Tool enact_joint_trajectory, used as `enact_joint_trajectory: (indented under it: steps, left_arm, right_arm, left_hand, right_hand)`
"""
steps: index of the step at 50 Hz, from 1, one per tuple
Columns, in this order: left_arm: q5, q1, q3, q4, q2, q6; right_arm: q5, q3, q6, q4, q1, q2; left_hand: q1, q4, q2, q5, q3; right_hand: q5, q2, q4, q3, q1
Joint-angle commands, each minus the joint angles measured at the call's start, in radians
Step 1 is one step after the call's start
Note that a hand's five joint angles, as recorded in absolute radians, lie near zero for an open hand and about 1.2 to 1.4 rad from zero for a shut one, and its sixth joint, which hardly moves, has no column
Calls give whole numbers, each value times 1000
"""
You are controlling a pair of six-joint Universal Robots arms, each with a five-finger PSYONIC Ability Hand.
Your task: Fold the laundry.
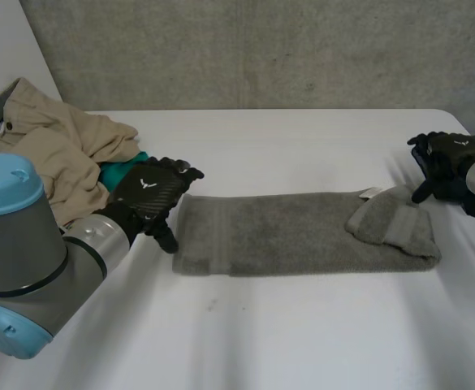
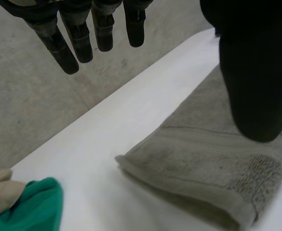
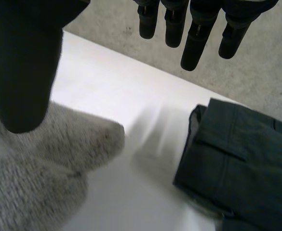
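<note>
Lying across mid-frame on the white counter (image 1: 261,325), the grey towel (image 1: 302,231) forms a long strip, right end bunched. The left hand (image 1: 152,195) hovers at its left end and the right hand (image 1: 448,162) beside its right, fingers apart, empty. Beige clothes (image 1: 58,146) sit upper left.
</note>
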Motion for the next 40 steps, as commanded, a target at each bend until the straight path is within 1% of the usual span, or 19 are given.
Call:
enact_joint_trajectory:
  steps: [1,5,8,10,13,14,17,18,20,25,29,36,37,38,39,40]
  left_arm:
    - [-35,-6,-2,-3,3,18]
    - [-39,-14,-3,-3,3,18]
    - [-41,-16,-3,-3,6,18]
    - [-39,-14,-3,-3,6,18]
    - [-36,-9,-3,-3,8,18]
    - [-36,-8,-3,-3,8,18]
    - [-36,-5,-3,-3,8,18]
    - [-35,-3,-3,-3,8,18]
    - [-35,-3,-3,-3,6,18]
    - [-36,-6,-7,-3,3,18]
    - [-36,-5,-7,-2,5,18]
    - [-36,-3,-7,-2,3,18]
    - [-36,-3,-7,-2,3,18]
    - [-36,-3,-7,-2,3,18]
    - [-36,-3,-7,-2,3,18]
    - [-39,-3,-7,-2,8,20]
  right_arm:
    - [14,4,47,16,37,-59]
    - [34,34,33,74,84,-114]
    - [48,88,-10,114,141,-163]
    - [58,141,-59,127,193,-190]
    - [78,189,-117,115,239,-202]
    - [95,213,-154,93,264,-200]
    - [132,241,-200,46,290,-191]
    - [161,252,-226,12,299,-181]
    - [189,258,-241,-10,305,-170]
    - [230,270,-270,-36,313,-130]
    - [232,275,-274,-57,308,-101]
    - [218,275,-284,-119,308,-59]
    - [218,275,-286,-122,310,-59]
    - [219,277,-286,-123,310,-59]
    - [219,281,-283,-128,311,-64]
    - [215,289,-280,-137,311,-75]
  left_hand:
    - [-30,-27,-29,-52,-34]
    - [-30,-27,-29,-52,-34]
    - [-30,-27,-29,-52,-34]
    - [-30,-27,-29,-52,-34]
    - [-30,-27,-29,-52,-34]
    - [-30,-27,-29,-52,-34]
    - [-30,-27,-29,-52,-34]
    - [-30,-27,-29,-52,-34]
    - [-30,-27,-29,-52,-34]
    - [-30,-27,-29,-52,-34]
    - [-30,-27,-29,-52,-34]
    - [-30,-27,-29,-52,-34]
    - [-30,-27,-29,-52,-34]
    - [-30,-27,-29,-52,-34]
    - [-30,-27,-29,-52,-34]
    - [-30,-27,-29,-52,-34]
  right_hand:
    - [-30,-24,-32,-239,-43]
    - [105,111,103,-104,92]
    - [193,199,191,-16,180]
    - [292,299,290,84,280]
    - [395,402,393,187,383]
    - [483,489,481,274,470]
    - [586,593,584,378,574]
    - [601,607,599,392,588]
    - [601,607,599,393,588]
    - [578,584,576,369,565]
    - [510,517,508,302,498]
    - [519,525,517,310,506]
    - [551,557,549,342,538]
    - [647,653,645,439,634]
    - [878,884,876,669,865]
    - [1180,1186,1178,971,1167]
